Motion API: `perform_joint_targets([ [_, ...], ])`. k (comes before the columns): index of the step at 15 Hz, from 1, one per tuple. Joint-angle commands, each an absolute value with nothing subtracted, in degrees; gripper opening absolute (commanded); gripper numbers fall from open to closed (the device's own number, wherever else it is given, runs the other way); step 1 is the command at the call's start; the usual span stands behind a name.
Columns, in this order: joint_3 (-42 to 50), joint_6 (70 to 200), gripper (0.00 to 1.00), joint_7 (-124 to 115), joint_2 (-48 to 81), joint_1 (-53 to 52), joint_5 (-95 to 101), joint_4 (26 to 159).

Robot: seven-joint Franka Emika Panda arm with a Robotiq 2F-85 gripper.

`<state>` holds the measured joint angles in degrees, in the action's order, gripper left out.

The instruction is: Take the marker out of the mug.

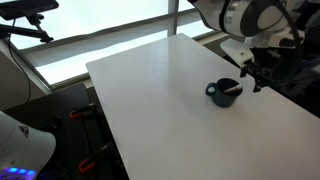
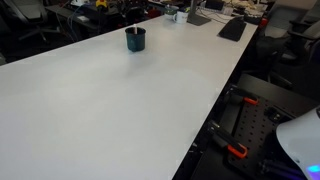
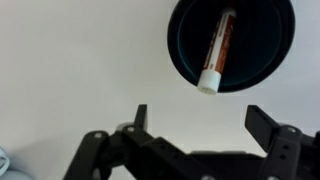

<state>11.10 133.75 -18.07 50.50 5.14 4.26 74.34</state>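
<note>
The dark blue mug [image 1: 223,93] stands upright on the white table [image 1: 150,90]; it also shows in an exterior view [image 2: 135,39] and from above in the wrist view [image 3: 232,42]. The marker [image 3: 217,52], white and reddish, leans inside the mug with its white end resting on the rim; it shows as a thin stick in an exterior view [image 1: 232,90]. My gripper [image 3: 200,118] is open and empty, its two fingers wide apart, hovering above the table just beside the mug. In an exterior view the gripper [image 1: 260,78] hangs next to the mug.
The white table is wide and mostly bare around the mug. Its edge [image 2: 215,110] drops to floor equipment with red clamps [image 2: 235,152]. Keyboards and desk clutter [image 2: 232,28] lie beyond the far end. A window wall [image 1: 90,30] runs behind the table.
</note>
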Motion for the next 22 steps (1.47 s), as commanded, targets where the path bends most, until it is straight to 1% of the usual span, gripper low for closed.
perform_joint_targets([
  [1, 11.31, 130.64, 1.00, -17.15, 46.93, 4.95, 4.14, 79.20],
  [5, 10.72, 131.85, 1.00, -16.04, 46.97, 5.36, 4.03, 81.12],
  [6, 10.60, 132.33, 0.77, -15.78, 47.00, 5.39, 4.01, 81.56],
  [8, 10.25, 133.82, 0.71, -14.30, 46.87, 5.52, 4.12, 82.69],
  [9, 10.24, 134.52, 0.78, -13.72, 46.83, 5.46, 4.28, 83.18],
  [10, 10.32, 135.13, 0.91, -13.27, 46.81, 5.34, 4.50, 83.61],
  [13, 10.49, 136.53, 1.00, -11.83, 46.47, 5.10, 4.82, 84.68],
  [22, 10.35, 138.48, 1.00, -11.36, 42.96, 3.82, 5.12, 87.33],
])
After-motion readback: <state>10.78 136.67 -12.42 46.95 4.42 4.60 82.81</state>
